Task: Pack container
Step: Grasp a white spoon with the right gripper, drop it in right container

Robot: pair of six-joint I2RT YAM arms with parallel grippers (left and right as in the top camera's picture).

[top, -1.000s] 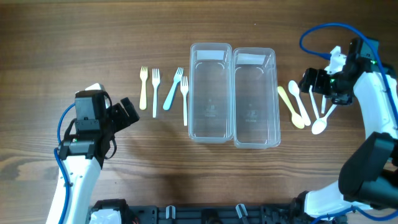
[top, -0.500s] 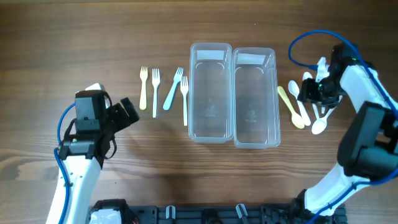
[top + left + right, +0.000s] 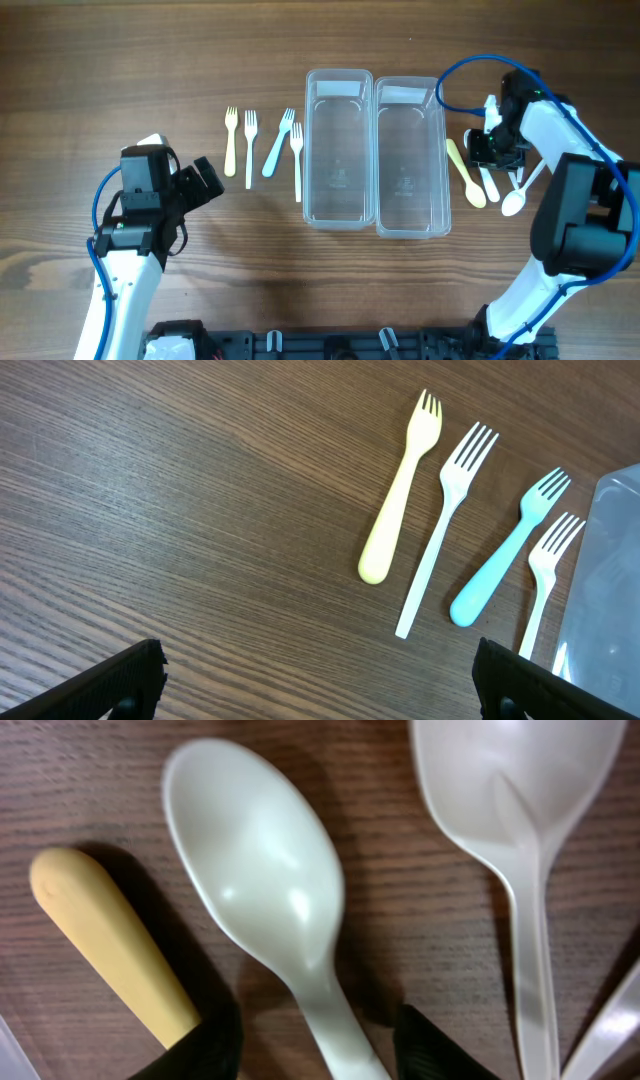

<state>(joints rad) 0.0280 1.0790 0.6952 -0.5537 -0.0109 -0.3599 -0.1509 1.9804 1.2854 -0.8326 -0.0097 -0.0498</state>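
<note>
Two clear empty containers (image 3: 339, 74) (image 3: 408, 81) stand side by side mid-table. Several forks lie to their left: yellow (image 3: 230, 142), white (image 3: 250, 148), blue (image 3: 279, 143), white (image 3: 297, 160). They also show in the left wrist view, the yellow fork (image 3: 398, 490) and the blue fork (image 3: 510, 550) among them. Spoons lie to the right: yellow (image 3: 464, 172) and white ones (image 3: 516, 198). My right gripper (image 3: 490, 150) is low over them. Its open fingers (image 3: 315, 1050) straddle the handle of a white spoon (image 3: 265, 870), beside the yellow spoon (image 3: 110, 940). My left gripper (image 3: 205, 180) is open and empty (image 3: 320, 680), left of the forks.
Another white spoon (image 3: 520, 800) lies just right of the straddled one, with one more handle at the frame's edge. The right arm's blue cable (image 3: 470, 65) loops above the right container. A black rail (image 3: 330, 345) runs along the table's front edge.
My right gripper has moved left and down, from high over the spoons to low over them. The left arm, forks and containers have not moved.
</note>
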